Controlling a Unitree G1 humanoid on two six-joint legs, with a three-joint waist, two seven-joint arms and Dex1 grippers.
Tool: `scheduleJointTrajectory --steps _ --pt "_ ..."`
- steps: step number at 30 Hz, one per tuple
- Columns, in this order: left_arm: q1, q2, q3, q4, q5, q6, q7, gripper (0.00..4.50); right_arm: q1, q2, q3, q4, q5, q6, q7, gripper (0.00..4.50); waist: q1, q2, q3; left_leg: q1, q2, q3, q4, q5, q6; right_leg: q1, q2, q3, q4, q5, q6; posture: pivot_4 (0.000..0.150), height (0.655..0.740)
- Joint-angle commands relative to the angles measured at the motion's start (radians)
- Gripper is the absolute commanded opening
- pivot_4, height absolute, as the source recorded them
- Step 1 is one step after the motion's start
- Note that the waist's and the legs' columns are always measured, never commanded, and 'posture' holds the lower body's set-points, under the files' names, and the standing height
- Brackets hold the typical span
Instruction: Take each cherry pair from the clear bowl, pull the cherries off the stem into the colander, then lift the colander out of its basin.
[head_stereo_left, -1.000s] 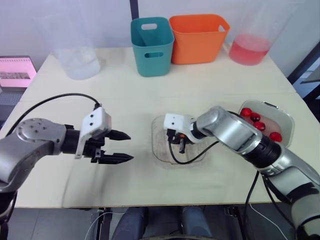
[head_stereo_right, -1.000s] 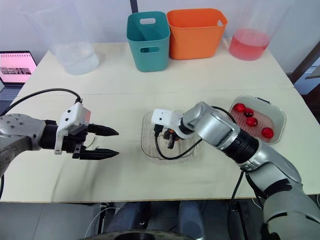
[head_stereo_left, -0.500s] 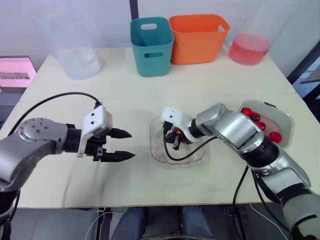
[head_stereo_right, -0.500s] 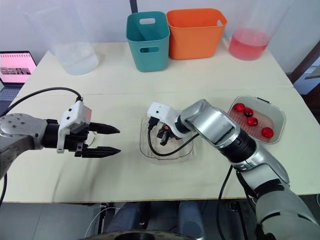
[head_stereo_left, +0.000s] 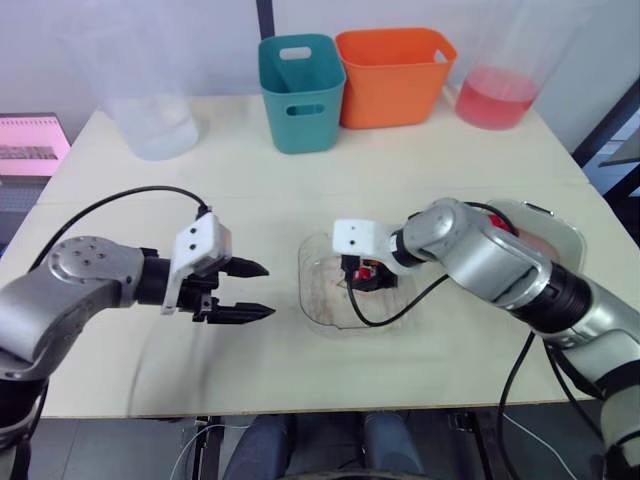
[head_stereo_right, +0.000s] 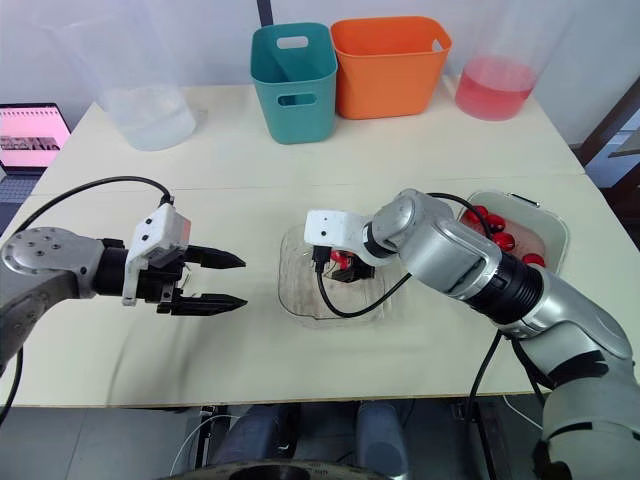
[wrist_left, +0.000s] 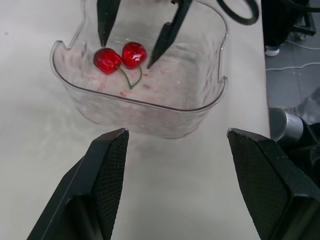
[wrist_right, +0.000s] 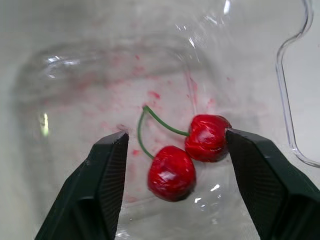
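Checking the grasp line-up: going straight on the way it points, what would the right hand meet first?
Likely the cherry pair, lying between the open fingers of the right hand; the floor of the clear bowl is just behind it, though depth is unclear.

Lab: test table (head_stereo_left: 400, 170), laptop (head_stereo_left: 30, 145), orange bin (head_stereo_left: 395, 80)

Bare table (head_stereo_right: 262, 215) between left tool (head_stereo_right: 244, 281) and clear bowl (head_stereo_right: 293, 290)

left arm (head_stereo_left: 70, 295) and right arm (head_stereo_left: 480, 258): silver-grey shells, black joint bands. White boxy wrist module (head_stereo_left: 197, 255) on each, black cable (head_stereo_left: 110, 200) looping off. left gripper (head_stereo_left: 268, 290), right gripper (wrist_right: 175, 132): two black tapered fingers, cross-hatched pads (wrist_left: 112, 170).
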Motion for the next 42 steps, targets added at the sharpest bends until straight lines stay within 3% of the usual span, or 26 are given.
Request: scheduleJointTrajectory --steps 1,9,33,36,40,42 --pt "-0.007 -0.003 0.016 -0.013 0.005 -0.018 0.003 3.33 -0.024 -0.008 0.000 -0.032 -0.031 -0.060 0.045 3.36 0.000 0.000 0.000 0.000 0.000 0.000 0.000 0.000 0.000 0.000 0.000 0.000 0.000 0.000 0.000 0.150 0.7400" --pt "0.006 -0.015 0.018 -0.024 0.008 -0.020 0.013 3.33 -0.011 0.021 0.015 0.037 -0.137 -0.117 0.037 3.36 0.000 0.000 0.000 0.000 0.000 0.000 0.000 0.000 0.000 0.000 0.000 0.000 0.000 0.000 0.000 0.150 0.7400" --pt "-0.005 -0.038 0.016 -0.019 0.010 -0.024 0.013 3.33 0.033 0.078 0.105 0.107 -0.404 -0.493 0.245 3.36 0.000 0.000 0.000 0.000 0.000 0.000 0.000 0.003 -0.005 0.000 0.000 0.000 0.000 0.000 0.000 0.150 0.7400" --pt "-0.007 -0.044 0.017 -0.017 0.010 -0.022 0.016 3.33 0.032 0.103 0.115 0.146 -0.448 -0.522 0.259 2.08 -0.001 0.000 0.000 0.000 0.000 0.000 0.000 0.003 -0.006 0.000 0.000 0.000 0.000 0.000 0.000 0.150 0.7400" --pt "-0.004 -0.050 0.020 -0.023 0.007 -0.019 0.022 3.33 0.024 0.136 0.104 0.187 -0.488 -0.531 0.275 0.03 0.000 0.000 0.000 0.000 0.000 0.000 0.000 0.004 -0.007 0.000 0.001 0.000 0.001 0.000 0.000 0.150 0.7400" --pt "-0.001 -0.051 0.023 -0.026 0.005 -0.017 0.026 3.33 0.022 0.143 0.084 0.189 -0.494 -0.531 0.287 0.03 0.000 0.000 0.000 0.000 0.000 0.000 0.000 0.004 -0.007 0.000 0.001 0.000 0.001 0.000 0.000 0.150 0.7400"
